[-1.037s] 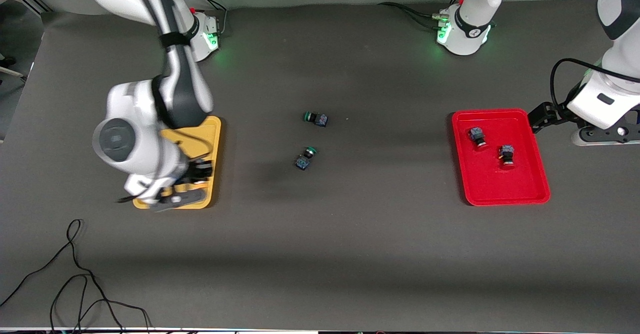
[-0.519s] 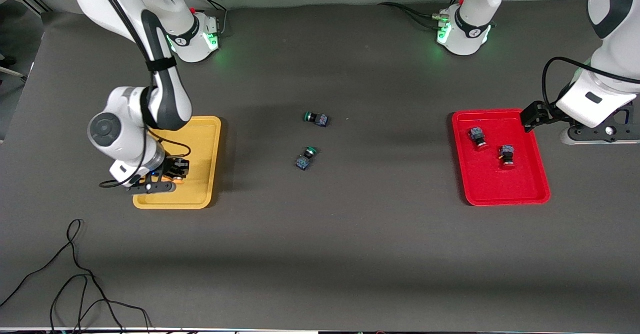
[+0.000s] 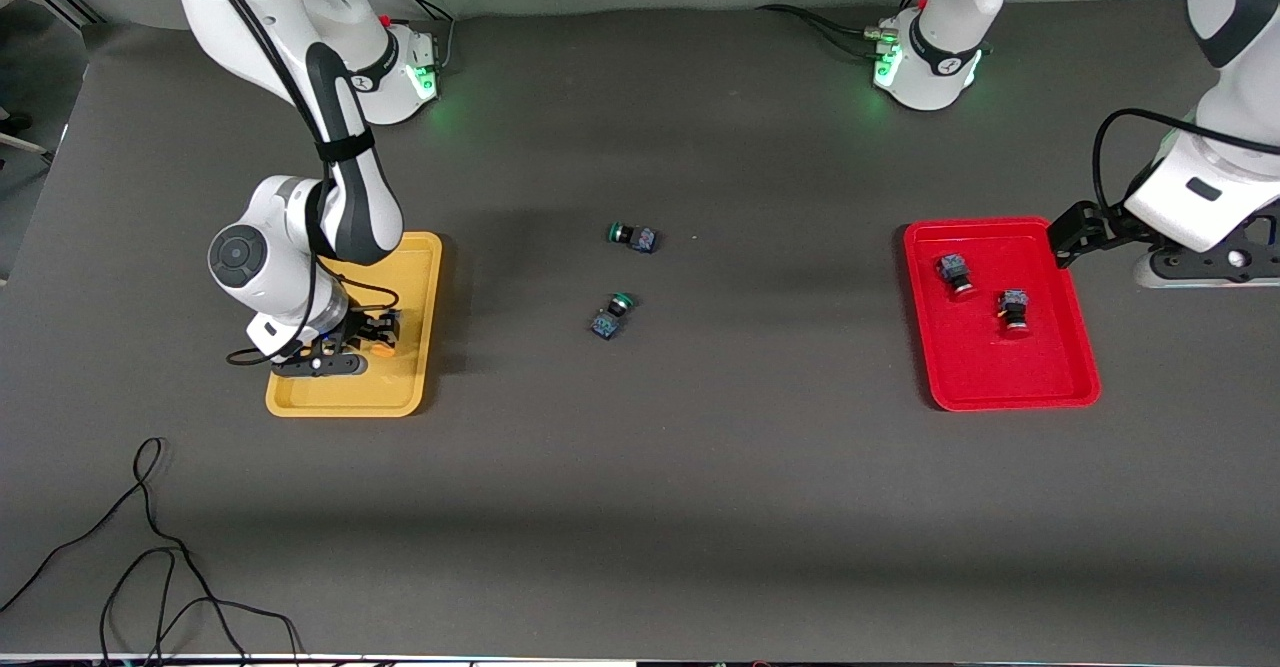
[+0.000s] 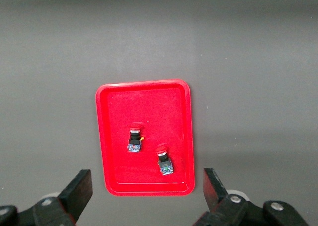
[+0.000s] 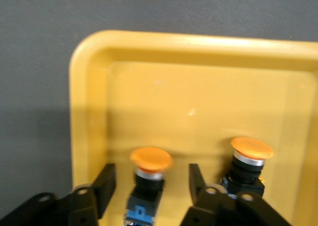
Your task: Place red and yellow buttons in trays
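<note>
Sorting nearly done | right hand low in yellow tray — fingers spread around one yellow button, second yellow button beside it | green buttons mid-bench, not wanted | red tray holds both red buttons | left hand open — waiting above red tray's end.

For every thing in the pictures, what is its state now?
Red tray: holds both red buttons.
Yellow tray: holds both yellow buttons.
Green buttons: on their sides on the table.
Right gripper: open around one yellow button.
Left gripper: open above the red tray, waiting.
</note>
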You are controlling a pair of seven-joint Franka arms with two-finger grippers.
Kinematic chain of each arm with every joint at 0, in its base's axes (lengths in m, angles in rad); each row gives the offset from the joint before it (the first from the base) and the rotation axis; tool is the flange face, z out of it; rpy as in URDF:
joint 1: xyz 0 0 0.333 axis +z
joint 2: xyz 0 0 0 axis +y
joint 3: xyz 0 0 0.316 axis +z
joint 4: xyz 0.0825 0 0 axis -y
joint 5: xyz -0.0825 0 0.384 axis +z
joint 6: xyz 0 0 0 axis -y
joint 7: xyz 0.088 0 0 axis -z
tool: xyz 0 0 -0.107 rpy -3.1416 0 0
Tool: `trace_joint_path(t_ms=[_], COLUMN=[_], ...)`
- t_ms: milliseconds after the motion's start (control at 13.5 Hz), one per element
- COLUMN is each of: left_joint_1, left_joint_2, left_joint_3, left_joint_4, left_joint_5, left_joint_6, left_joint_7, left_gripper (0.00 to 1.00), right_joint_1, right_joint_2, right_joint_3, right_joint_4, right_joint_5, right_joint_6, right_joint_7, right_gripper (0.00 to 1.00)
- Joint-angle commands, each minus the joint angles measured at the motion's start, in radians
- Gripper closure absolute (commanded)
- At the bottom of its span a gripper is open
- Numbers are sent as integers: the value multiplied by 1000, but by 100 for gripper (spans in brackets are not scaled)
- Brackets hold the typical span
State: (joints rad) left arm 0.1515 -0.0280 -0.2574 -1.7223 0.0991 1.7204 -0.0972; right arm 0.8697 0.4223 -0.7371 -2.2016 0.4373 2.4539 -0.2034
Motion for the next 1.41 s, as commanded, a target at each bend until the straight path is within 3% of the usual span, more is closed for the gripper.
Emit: trace_joint_path(t_ms=[0,148,444,593,963,1333], left_joint_1=[16,17,19,26,28,28], left_joint_2=[11,8,11,11,14,14], left_joint_3=[0,3,4,6,10,23], left_joint_4=[35,61,98,98,99,113], left_joint_5=[-10,-10,-9,-9,-7,-4], left_joint_6=[-39,-45,-107,-111,-114,-133], left_joint_7=[2,2,13,17,36,67], left_gripper=[1,1,1,1,1,1], right_joint_1=[6,11,9,14,-11,-422], right_joint_2=[-22,-31,-45,-78,-207,-347], right_joint_3=[-25,-70,-108,-125,-102,268], right_joint_4=[104,193,422,471,525,513], right_joint_5=[25,17,-109,-121,-265,-368], right_joint_6=[-146,-273,-569,-633,-704,-719], right_joint_7=[-13,-2,111,145,183,186], right_gripper=[0,0,0,0,0,0])
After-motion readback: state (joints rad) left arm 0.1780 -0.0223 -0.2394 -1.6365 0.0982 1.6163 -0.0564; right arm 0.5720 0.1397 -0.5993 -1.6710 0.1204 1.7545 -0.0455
